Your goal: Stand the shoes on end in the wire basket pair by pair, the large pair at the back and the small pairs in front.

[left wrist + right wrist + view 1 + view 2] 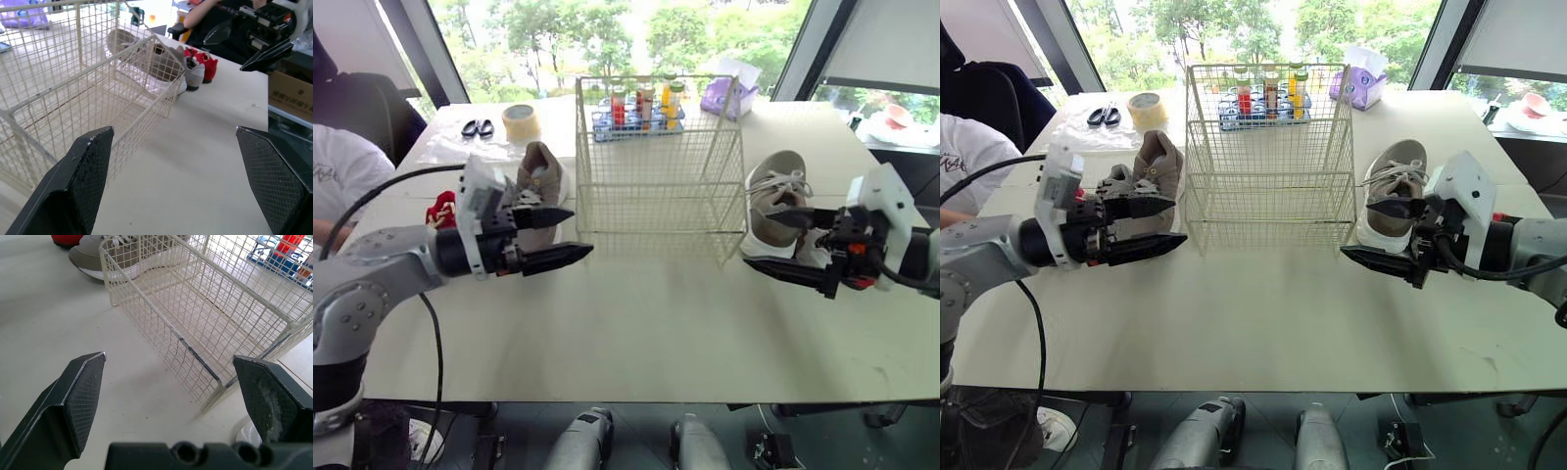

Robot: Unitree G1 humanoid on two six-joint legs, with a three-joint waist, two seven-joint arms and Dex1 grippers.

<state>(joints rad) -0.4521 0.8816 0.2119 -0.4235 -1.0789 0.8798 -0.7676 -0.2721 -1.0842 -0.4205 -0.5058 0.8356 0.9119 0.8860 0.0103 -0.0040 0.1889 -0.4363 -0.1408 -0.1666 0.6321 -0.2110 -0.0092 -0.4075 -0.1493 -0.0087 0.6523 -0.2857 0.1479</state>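
The cream wire basket (661, 211) stands empty at the table's middle. Left of it lies a large tan shoe (544, 176), with a small grey shoe (1116, 181) and a small red shoe (440, 209) beside it. My left gripper (579, 232) hovers open just in front of them, holding nothing. Right of the basket lies the other large tan shoe (775, 191) with white laces. My right gripper (759, 240) is open beside its heel. In the left wrist view a small grey shoe (194, 73) and a red one (208, 66) lie next to that shoe.
Behind the basket stands a blue rack of bottles (641, 108). A tape roll (521, 122) and scissors (478, 127) lie at the back left, a purple tissue pack (724, 93) at the back right. A person's white sleeve (342, 166) is at the left edge.
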